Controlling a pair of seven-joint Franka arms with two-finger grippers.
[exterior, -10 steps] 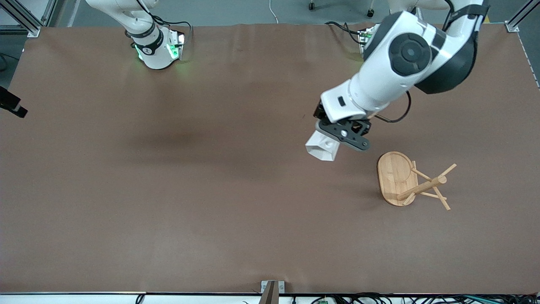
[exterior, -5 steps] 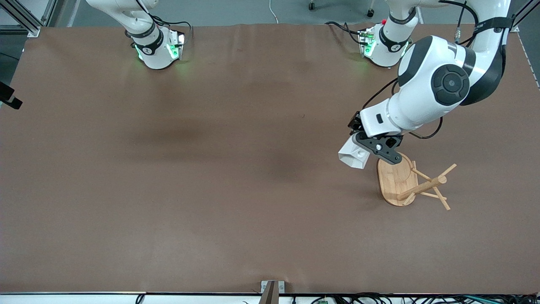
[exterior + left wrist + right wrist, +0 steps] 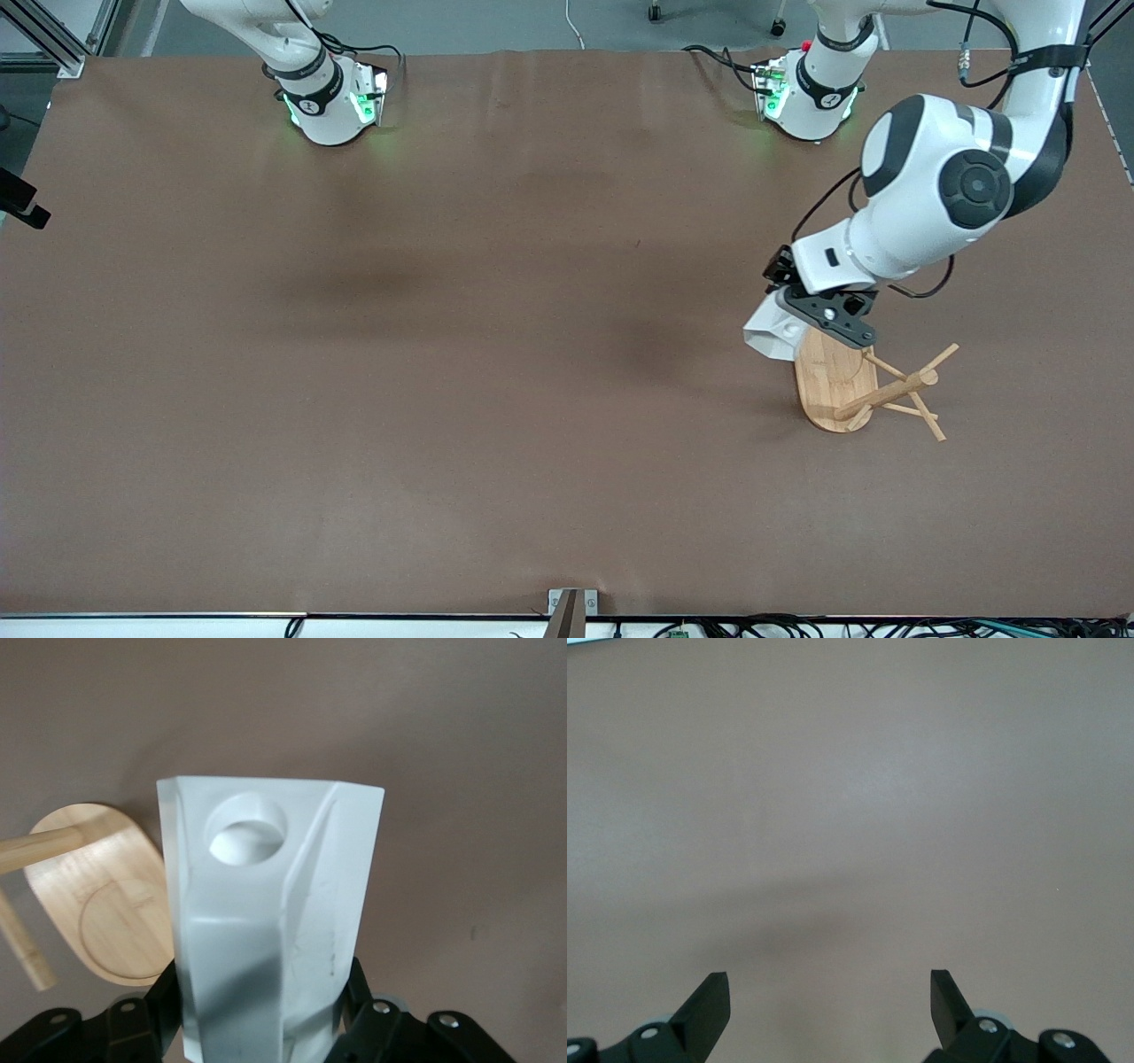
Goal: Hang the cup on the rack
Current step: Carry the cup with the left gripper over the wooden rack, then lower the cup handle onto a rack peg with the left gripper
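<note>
My left gripper (image 3: 819, 319) is shut on the white faceted cup (image 3: 769, 337) and holds it in the air over the edge of the rack's base. In the left wrist view the cup (image 3: 275, 904) fills the middle, its handle with the round hole facing the camera, black fingers (image 3: 151, 1010) clamped on both sides. The bamboo rack (image 3: 833, 381) stands toward the left arm's end of the table, with an oval base, a post and thin angled pegs. Its base (image 3: 106, 904) and one peg show beside the cup. My right gripper (image 3: 830, 992) is open and empty over bare table; it is out of the front view.
The brown table (image 3: 443, 354) stretches wide around the rack. The two arm bases stand along the edge of the table farthest from the front camera. A small metal bracket (image 3: 571, 602) sits at the edge nearest to it.
My left arm has carried the cup toward the left arm's end of the table, from open table to over the edge of the rack's base. The rack has not moved.
</note>
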